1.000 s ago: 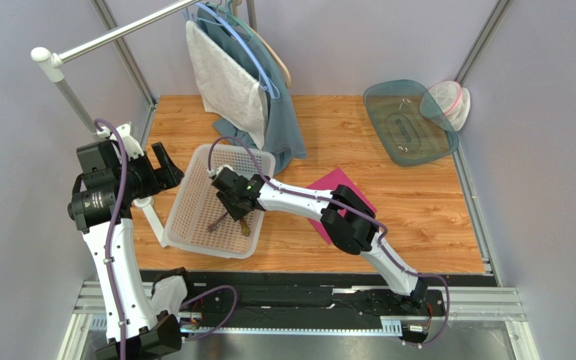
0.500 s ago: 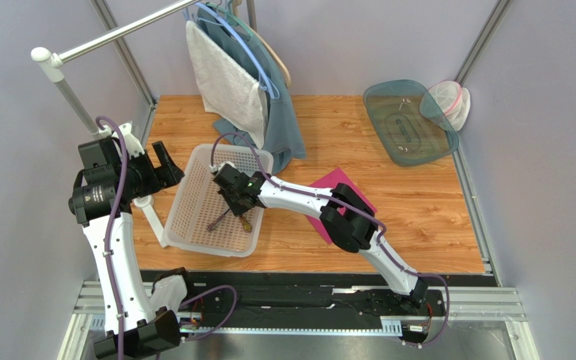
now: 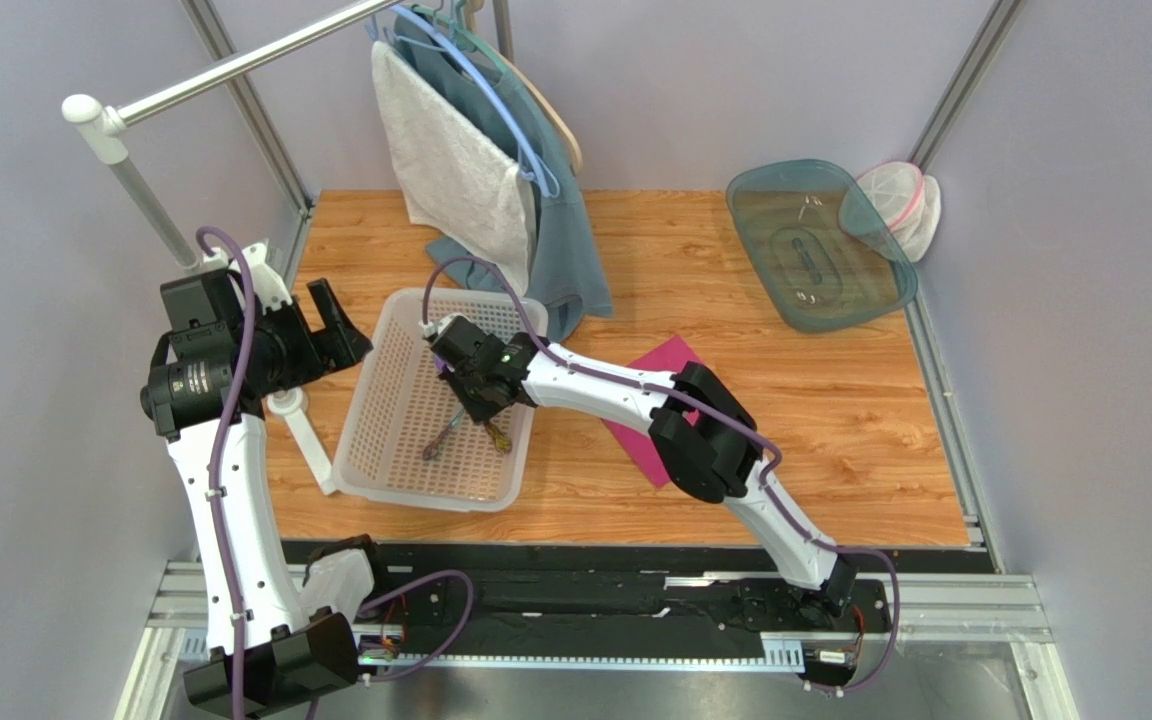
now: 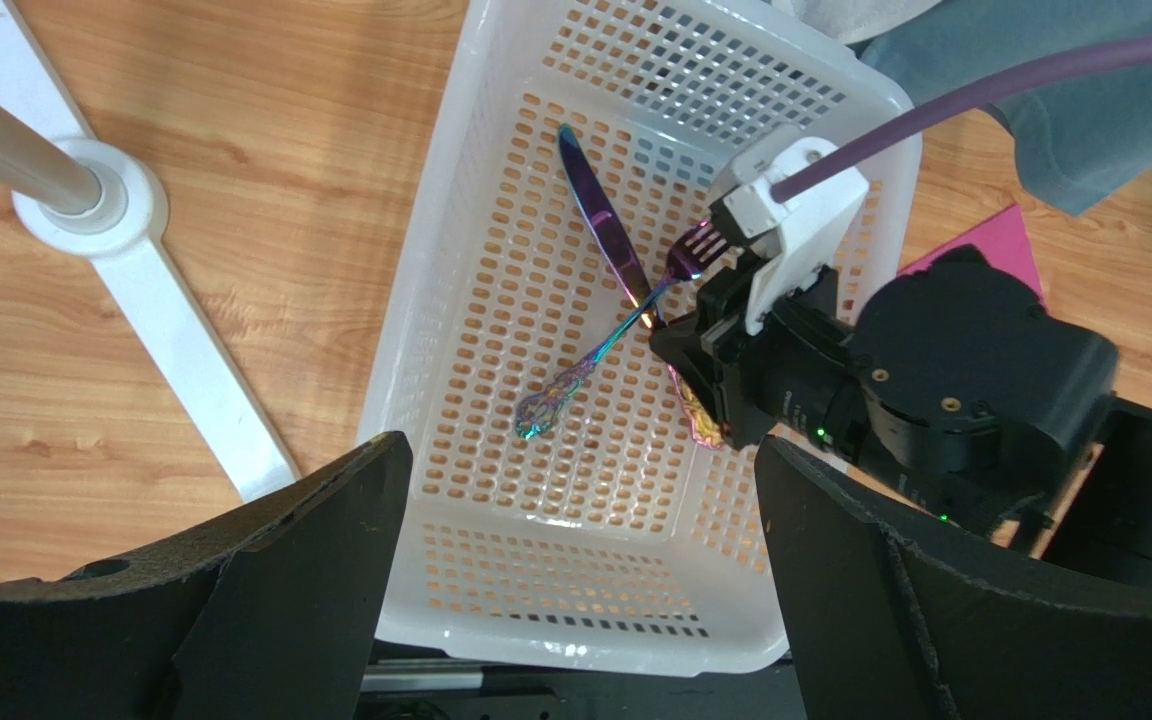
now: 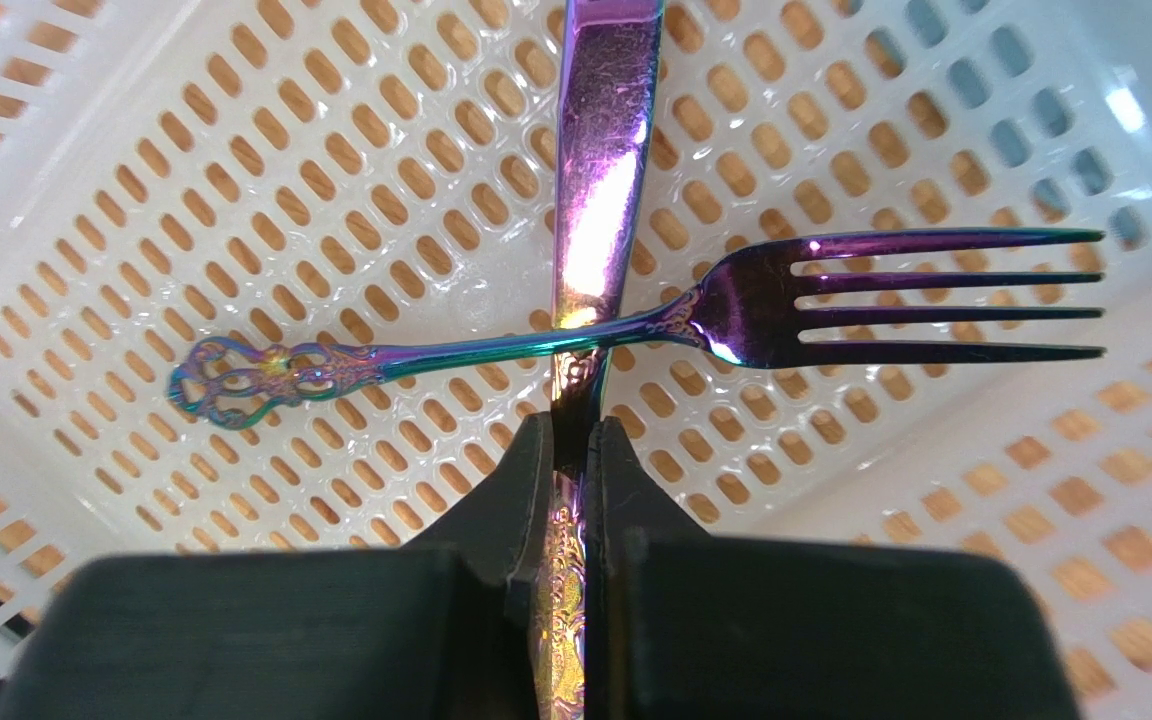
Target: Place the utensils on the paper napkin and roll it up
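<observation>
The right end effector (image 5: 570,438) is clenched on the handle of a purple knife (image 5: 600,165), which a fork (image 5: 778,300) crosses, both inside the white basket (image 5: 132,195). The left end effector (image 3: 331,330) hangs released, fingers wide, just beside the basket's left rim. The pink napkin (image 3: 657,365) lies flat on the wooden bench (image 3: 868,405) right of the basket, partly under the right arm (image 3: 702,435). Grey walls (image 3: 1108,300) enclose the bench; a towel (image 3: 447,165) hangs at the back.
</observation>
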Controlling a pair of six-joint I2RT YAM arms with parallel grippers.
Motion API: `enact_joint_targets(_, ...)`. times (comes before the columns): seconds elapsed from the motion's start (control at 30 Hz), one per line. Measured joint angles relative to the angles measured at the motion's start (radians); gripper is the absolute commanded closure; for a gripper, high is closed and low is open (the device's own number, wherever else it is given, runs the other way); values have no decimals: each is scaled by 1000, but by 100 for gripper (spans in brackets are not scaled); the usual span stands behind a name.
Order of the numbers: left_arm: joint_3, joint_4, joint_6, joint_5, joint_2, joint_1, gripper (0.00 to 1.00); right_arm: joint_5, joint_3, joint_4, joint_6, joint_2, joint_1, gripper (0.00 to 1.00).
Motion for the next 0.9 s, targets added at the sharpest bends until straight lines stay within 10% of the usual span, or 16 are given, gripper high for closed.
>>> enact_joint_targets(0.63,0,16,-1,11,5,0,5,11,51,3,-104,-173,0,100)
enact_joint_targets(0.9,-21,61,8,53,-5,0,1,-1,-164,3,-132,-407,-18,100)
